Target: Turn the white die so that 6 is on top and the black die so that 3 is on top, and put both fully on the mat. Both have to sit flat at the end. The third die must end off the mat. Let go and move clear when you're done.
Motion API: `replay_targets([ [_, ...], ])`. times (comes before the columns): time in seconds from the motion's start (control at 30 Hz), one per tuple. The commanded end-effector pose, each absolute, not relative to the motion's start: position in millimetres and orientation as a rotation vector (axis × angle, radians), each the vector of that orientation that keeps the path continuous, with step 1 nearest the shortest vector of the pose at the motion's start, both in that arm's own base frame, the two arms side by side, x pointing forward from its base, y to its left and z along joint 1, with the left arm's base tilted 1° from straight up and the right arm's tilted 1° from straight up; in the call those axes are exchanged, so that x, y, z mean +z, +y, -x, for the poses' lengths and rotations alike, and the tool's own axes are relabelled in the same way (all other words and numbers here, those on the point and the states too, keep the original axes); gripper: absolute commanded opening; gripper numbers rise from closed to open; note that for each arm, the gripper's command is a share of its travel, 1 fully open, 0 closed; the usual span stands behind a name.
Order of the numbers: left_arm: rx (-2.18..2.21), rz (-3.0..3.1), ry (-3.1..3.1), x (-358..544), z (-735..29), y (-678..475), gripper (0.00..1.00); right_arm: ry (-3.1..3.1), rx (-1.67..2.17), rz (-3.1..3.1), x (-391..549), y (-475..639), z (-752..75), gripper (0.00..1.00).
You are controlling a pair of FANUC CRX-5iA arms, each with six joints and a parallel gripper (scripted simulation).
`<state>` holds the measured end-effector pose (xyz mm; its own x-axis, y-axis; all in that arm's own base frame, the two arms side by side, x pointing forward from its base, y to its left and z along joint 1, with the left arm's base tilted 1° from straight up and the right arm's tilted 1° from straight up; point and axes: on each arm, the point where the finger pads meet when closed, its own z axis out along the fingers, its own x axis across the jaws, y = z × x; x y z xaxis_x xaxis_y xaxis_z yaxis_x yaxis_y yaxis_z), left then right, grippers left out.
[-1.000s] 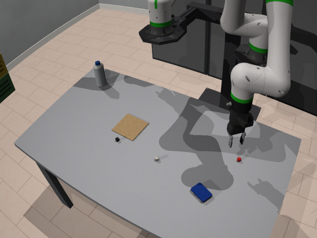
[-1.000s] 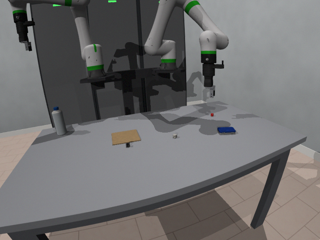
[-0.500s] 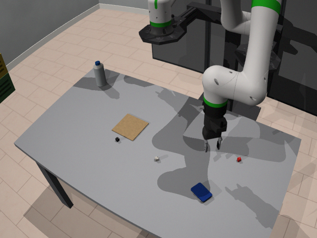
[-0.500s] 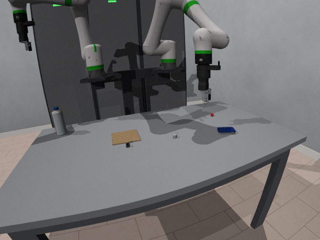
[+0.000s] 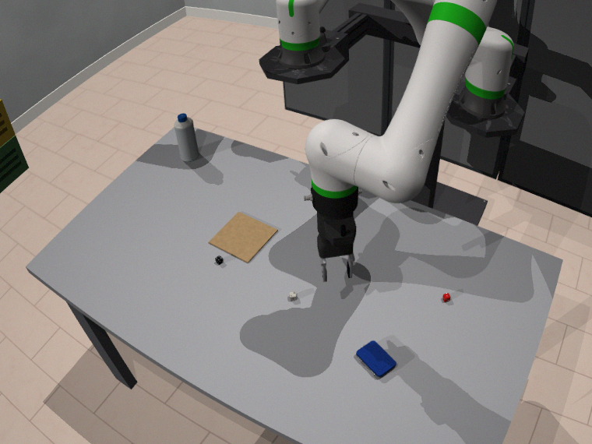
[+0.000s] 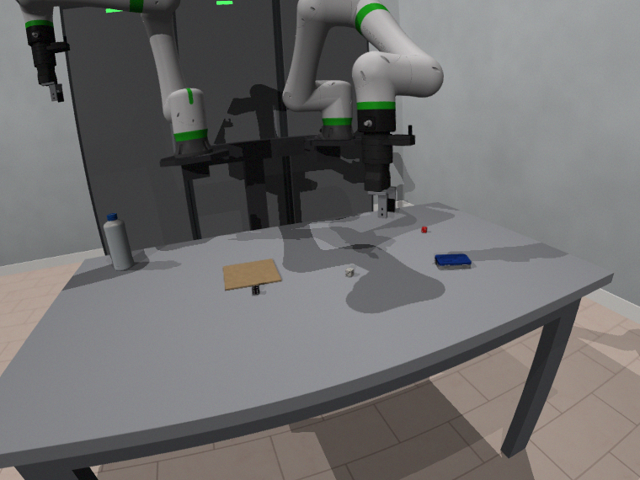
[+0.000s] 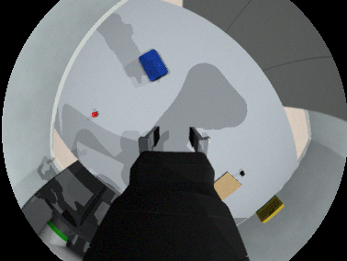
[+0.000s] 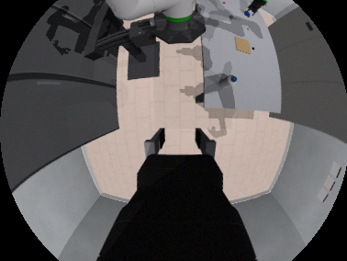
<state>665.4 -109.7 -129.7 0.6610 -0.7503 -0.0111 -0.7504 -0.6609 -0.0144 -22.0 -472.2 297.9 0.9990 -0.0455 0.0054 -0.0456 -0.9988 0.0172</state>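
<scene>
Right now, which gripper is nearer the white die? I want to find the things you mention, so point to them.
Left. The left gripper [image 5: 336, 276] [image 6: 387, 212] [image 7: 173, 132] is raised near the white die [image 5: 292, 297] [image 6: 349, 272] [image 8: 248, 28]; the right gripper [image 6: 56, 99] [image 8: 180, 134] is far off, beyond the bottle [image 5: 187, 142] [image 6: 119, 245] [image 8: 232, 79].

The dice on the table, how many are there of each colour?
White die: 1
Black die: 1
Red die: 1
Total dice: 3
</scene>
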Motion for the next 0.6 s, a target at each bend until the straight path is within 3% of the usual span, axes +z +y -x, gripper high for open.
replay_targets([
  [0.0, 0.007, 2.839, 1.3, -131, -677, -142, 1.0, -0.071, 0.007, -3.121, 299, -472, 22, 1.0],
  [0.57, 0.008, 2.822, 1.337, -136, -688, -220, 1.0, -0.071, 0.007, -3.121, 299, -472, 22, 1.0],
])
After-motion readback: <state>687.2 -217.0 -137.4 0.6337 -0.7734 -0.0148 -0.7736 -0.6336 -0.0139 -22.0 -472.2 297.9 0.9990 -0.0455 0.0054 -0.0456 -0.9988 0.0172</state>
